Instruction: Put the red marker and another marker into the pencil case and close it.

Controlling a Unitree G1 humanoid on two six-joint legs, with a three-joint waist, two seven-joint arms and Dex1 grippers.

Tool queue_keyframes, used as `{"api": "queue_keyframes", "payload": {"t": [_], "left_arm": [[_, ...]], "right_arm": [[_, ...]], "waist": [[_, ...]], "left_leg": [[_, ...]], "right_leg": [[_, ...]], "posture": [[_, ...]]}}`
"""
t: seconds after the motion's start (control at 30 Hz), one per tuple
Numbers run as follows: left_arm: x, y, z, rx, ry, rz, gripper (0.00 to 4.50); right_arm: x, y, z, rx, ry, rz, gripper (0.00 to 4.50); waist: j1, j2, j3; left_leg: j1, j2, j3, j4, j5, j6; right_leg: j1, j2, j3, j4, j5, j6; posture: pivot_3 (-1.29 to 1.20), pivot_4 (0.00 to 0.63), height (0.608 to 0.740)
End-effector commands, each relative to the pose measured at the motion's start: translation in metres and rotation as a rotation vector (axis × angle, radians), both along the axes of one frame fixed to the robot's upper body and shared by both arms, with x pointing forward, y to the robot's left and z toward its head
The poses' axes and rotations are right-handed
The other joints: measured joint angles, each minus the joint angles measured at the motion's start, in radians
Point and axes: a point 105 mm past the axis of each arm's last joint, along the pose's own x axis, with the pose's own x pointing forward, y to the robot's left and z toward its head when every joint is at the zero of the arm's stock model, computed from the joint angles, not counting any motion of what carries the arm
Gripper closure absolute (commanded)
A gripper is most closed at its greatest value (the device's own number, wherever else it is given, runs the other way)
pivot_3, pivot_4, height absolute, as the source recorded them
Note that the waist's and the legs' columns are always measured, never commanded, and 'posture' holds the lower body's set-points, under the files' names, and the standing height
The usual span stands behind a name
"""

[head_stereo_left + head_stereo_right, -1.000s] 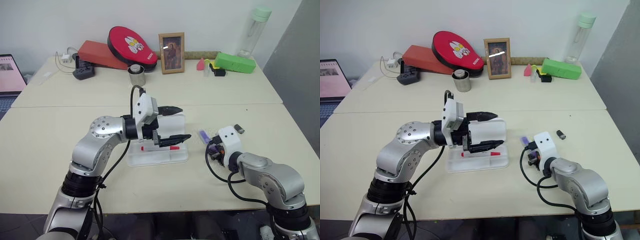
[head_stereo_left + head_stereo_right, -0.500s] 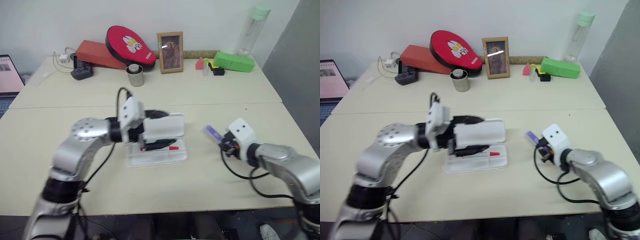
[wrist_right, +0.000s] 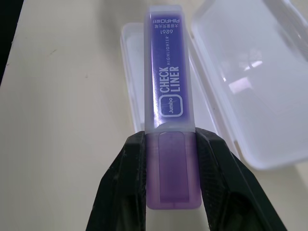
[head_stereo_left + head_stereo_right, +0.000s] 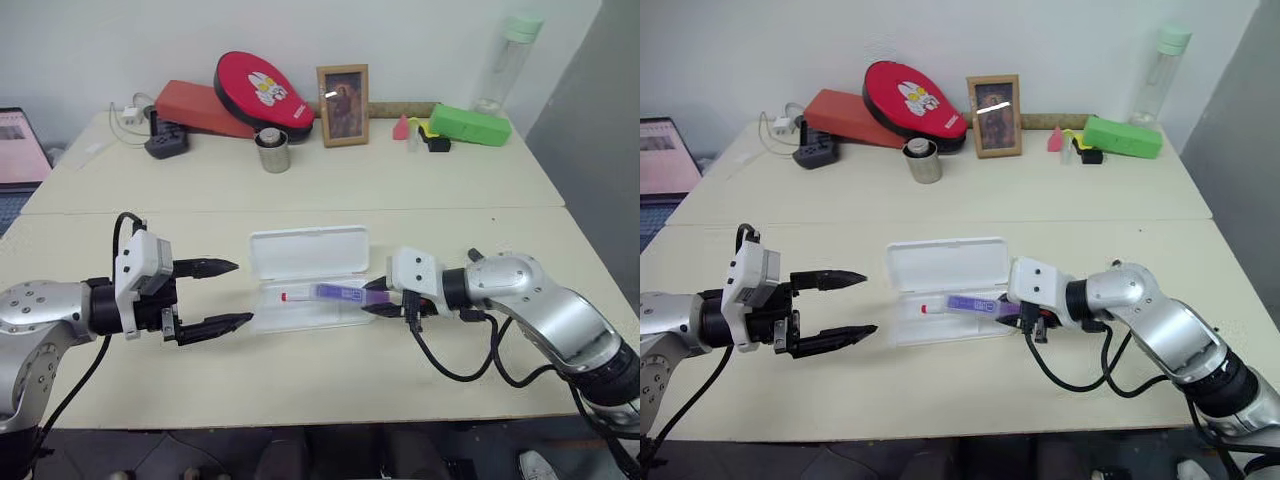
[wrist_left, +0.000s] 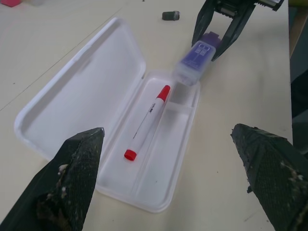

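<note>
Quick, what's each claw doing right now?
Left claw: open, empty.
Right claw: closed on the purple highlighter above the open pencil case.

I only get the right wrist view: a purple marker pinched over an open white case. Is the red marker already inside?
Observer: Yes, the red marker lies along the tray of the case, and the purple marker hangs over the tray's end by its purple cap.
Operator: What is the other arm doing?
Observer: The left jaws stand wide open and empty, off to the left of the case and apart from it.
Operator: Anything loose nearby?
Observer: A small dark cap lies on the table close by the right arm.
</note>
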Motion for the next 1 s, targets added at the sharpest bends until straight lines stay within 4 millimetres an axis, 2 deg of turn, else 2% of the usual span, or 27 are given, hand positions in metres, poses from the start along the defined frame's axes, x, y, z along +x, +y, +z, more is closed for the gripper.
{"api": "queue_keyframes", "payload": {"t": [0.03, 0.2, 0.43, 0.73, 1.0], "left_arm": [[-0.009, -0.002, 0.015, -0.012, -0.066, -0.010, 0.00], [-0.011, 0.011, 0.019, -0.038, -0.086, 0.057, 0.00], [-0.014, 0.013, 0.016, -0.049, -0.083, 0.085, 0.00], [-0.014, 0.009, 0.017, -0.051, -0.085, 0.086, 0.00], [-0.013, 0.007, 0.018, -0.059, -0.089, 0.082, 0.00]], "right_arm": [[0.008, 0.022, -0.003, -0.034, -0.036, 0.041, 3.43], [0.007, 0.050, -0.007, -0.069, -0.018, 0.082, 3.43], [0.000, 0.070, -0.015, -0.085, 0.012, 0.110, 3.43], [0.004, 0.071, -0.029, -0.120, 0.029, 0.102, 3.43], [0.005, 0.071, -0.031, -0.130, 0.028, 0.114, 3.43]], "waist": [[0.001, 0.000, 0.000], [0.002, 0.001, 0.000], [0.000, 0.001, 0.000], [0.000, 0.001, 0.000], [0.000, 0.001, 0.000]], "left_leg": [[0.000, 0.000, 0.000, 0.000, 0.000, 0.000], [0.000, 0.002, -0.002, 0.000, -0.001, -0.002], [0.000, 0.004, -0.002, 0.000, -0.002, -0.003], [0.001, 0.005, -0.002, 0.000, -0.002, -0.004], [0.001, 0.006, -0.002, 0.000, -0.002, -0.004]], "right_leg": [[0.000, 0.000, 0.000, 0.000, 0.000, 0.000], [-0.001, 0.000, 0.001, 0.000, 0.000, -0.002], [-0.001, 0.002, 0.000, 0.001, 0.000, -0.004], [-0.001, 0.003, 0.000, 0.001, 0.000, -0.005], [-0.001, 0.003, 0.000, 0.001, 0.001, -0.005]], "posture": [[0.00, 0.150, 0.740], [0.00, 0.150, 0.740], [0.00, 0.150, 0.740], [0.00, 0.150, 0.740], [0.00, 0.150, 0.740]]}}
